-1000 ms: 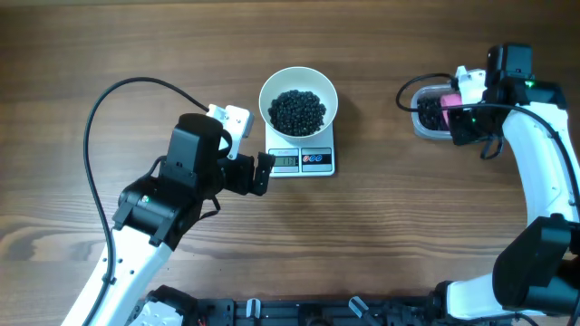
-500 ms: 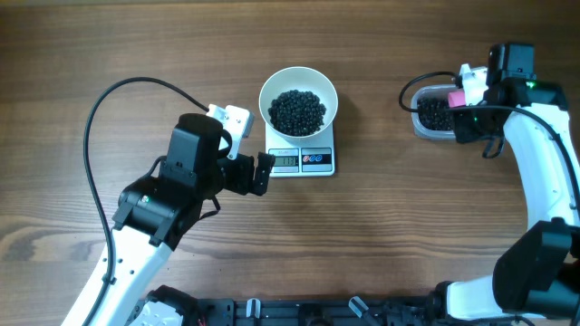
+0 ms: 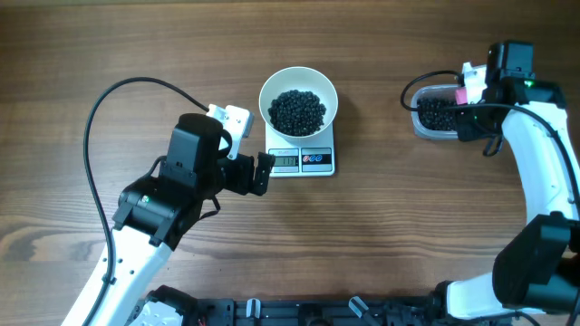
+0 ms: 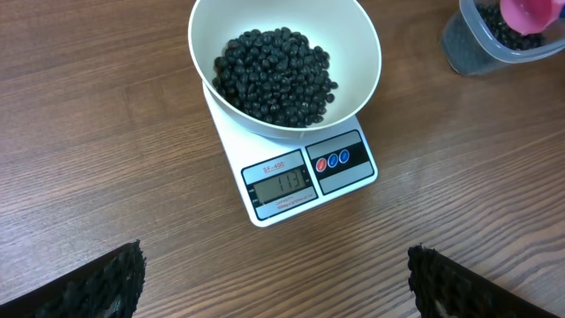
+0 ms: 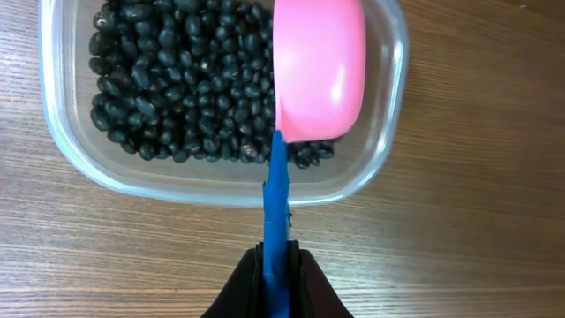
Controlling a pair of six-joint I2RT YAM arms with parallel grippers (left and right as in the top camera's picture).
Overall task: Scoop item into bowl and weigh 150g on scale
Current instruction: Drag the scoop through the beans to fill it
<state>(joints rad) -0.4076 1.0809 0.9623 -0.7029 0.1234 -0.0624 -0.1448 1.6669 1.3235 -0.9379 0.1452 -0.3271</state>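
Item 1, the scale [image 4: 300,172]: flat white rectangle on the wooden table [image 3: 408,226], taken here as the reference for all positions; its grey display shows 113, with three small round buttons beside it. Item 2, the bowl [image 4: 353,44]: round, white, seated upright on the rear part of the scale and overhanging its back edge. Item 3, the beans [image 4: 274,75]: a dark loose heap filling the bowl's floor, directly above the scale platform. Item 4, clear plastic tub [image 5: 132,185]: well to the right of the scale, apart from it, holding more black beans [image 5: 177,88]. Item 5, pink scoop [image 5: 320,71]: its cup sits over the tub's right portion, rounded underside toward the wrist camera; contact with the beans cannot be told. Item 6, right gripper [image 5: 278,265]: jaws clamped tight on the scoop's blue handle [image 5: 276,212], far right of the scale. Item 7, left gripper [image 3: 263,172]: jaws spread fully wide, holding nothing, just beside the scale's front-left corner.
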